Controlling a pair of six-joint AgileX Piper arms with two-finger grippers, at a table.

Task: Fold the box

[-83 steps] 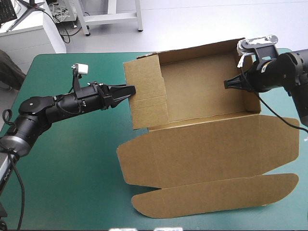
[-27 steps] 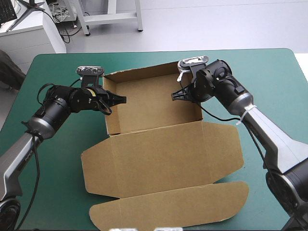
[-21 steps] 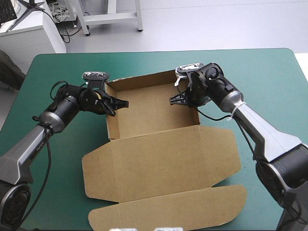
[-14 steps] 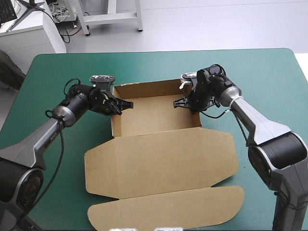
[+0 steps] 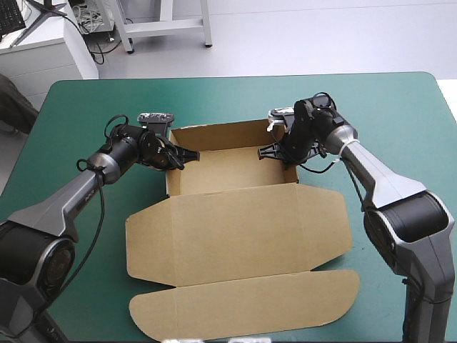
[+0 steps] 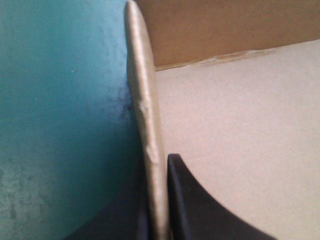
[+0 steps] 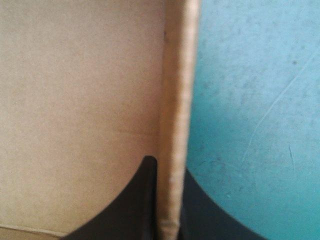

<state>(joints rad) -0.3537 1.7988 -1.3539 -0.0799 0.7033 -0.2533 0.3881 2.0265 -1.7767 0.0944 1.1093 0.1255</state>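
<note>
Nearest me the brown box's [image 5: 235,229] lid lies flat on the teal-green cover [image 5: 400,107], and beyond it the open tray stands mid-table, where my left gripper [image 5: 190,152] pinches its left wall and my right gripper [image 5: 267,151] its right wall, black fingers [image 6: 190,205] all but closed on the board.

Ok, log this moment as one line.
box: open tray, lid flat | left jaws: shut on left wall | right jaws: shut on right wall
</note>
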